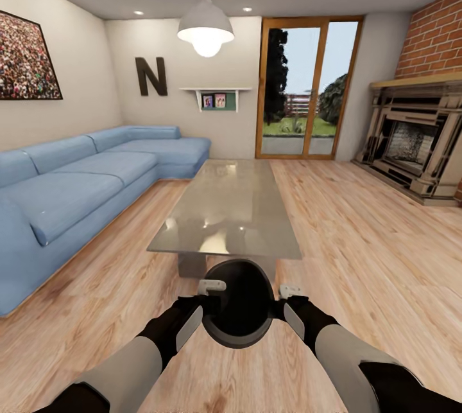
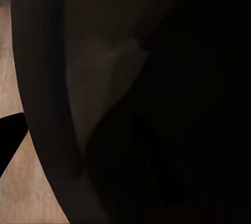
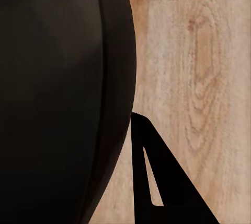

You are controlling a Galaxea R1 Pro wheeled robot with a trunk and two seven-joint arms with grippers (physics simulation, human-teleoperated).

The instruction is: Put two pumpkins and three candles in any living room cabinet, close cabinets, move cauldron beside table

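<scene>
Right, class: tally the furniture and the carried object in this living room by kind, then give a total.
Cauldron: 1
Coffee table: 1
Blue sofa: 1
Fireplace: 1
Pendant lamp: 1
Wall shelf: 1
Total: 6

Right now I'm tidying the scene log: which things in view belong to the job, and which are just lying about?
Job:
- cauldron, between both tools
- left tool
- right tool
- coffee table

Lying about:
- blue sofa
- fireplace
- hanging lamp
</scene>
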